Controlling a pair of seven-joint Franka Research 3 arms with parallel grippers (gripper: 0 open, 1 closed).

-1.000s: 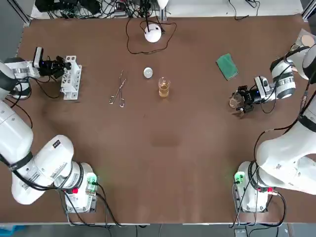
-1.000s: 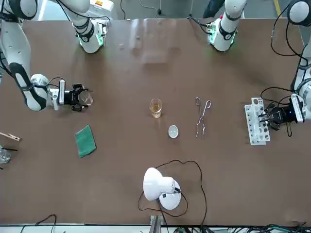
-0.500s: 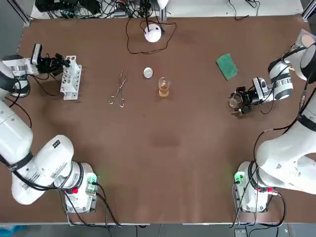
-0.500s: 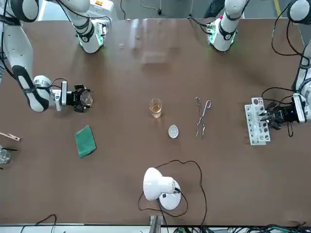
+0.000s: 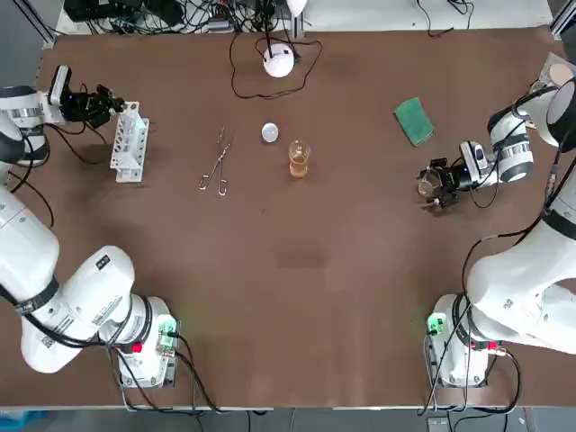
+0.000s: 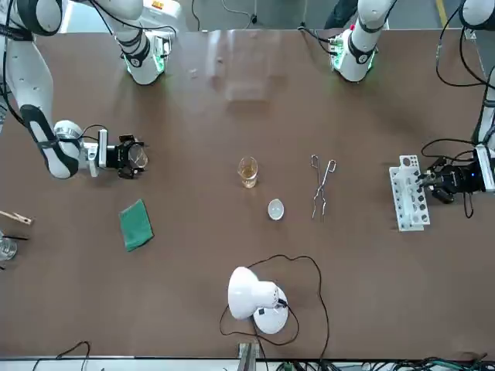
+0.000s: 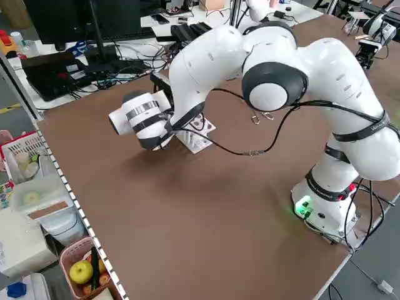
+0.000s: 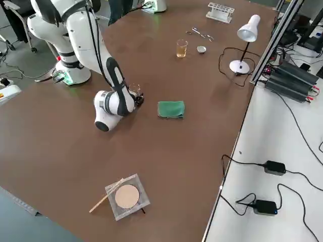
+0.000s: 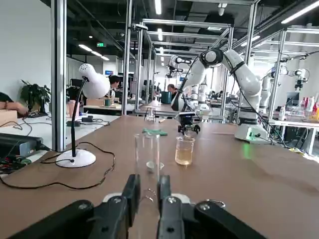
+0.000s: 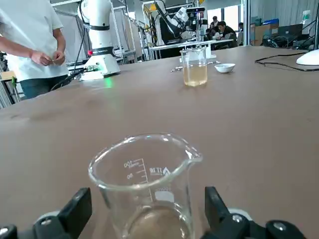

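Overhead and front cameras share the table (image 5: 297,270).

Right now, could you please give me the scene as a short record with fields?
left gripper: at the far left of the table, by the rack; jaws shut on a tube
right gripper: at the right side of the table, around a beaker
middle: glass of amber liquid, tongs, dish
far edge: lamp
beyond right gripper: green cloth
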